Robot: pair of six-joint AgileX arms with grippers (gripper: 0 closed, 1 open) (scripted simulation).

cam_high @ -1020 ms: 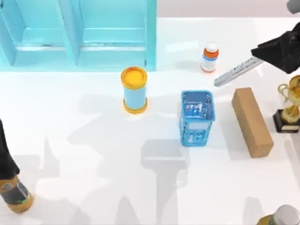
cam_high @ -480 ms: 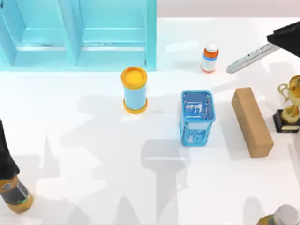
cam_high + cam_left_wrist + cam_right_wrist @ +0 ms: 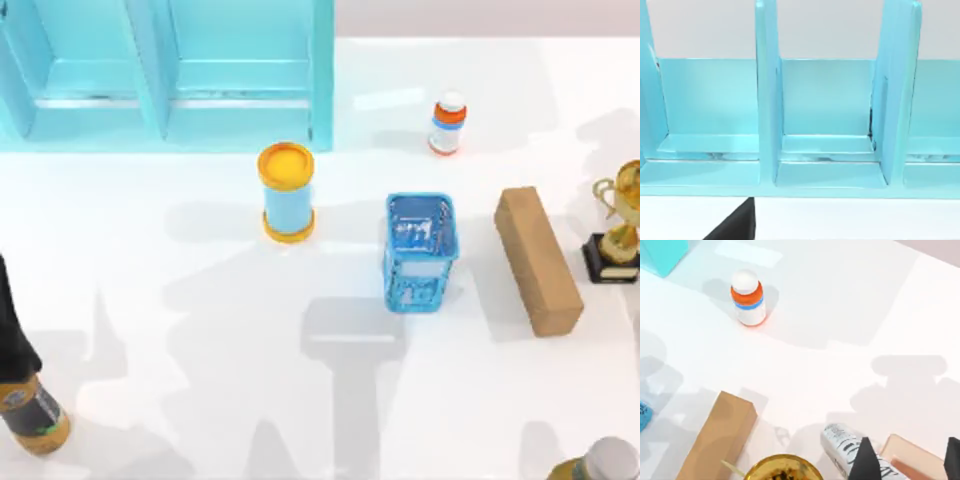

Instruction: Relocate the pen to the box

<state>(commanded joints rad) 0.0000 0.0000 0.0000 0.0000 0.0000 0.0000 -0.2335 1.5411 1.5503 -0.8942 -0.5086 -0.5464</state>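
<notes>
Pen [image 3: 847,447], slim, stiff, likely light and slick, clamped at its thick end between right gripper [image 3: 907,460] fingers near the trophy [image 3: 782,469]; left jaws: cannot tell.

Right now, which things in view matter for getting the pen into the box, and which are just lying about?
Job: pen, held in the right claw; blue open box, likely the target.

Lying about: cyan shelf, orange-lidded can, pill bottle, brown block, trophy. Left arm parked at the left edge.
</notes>
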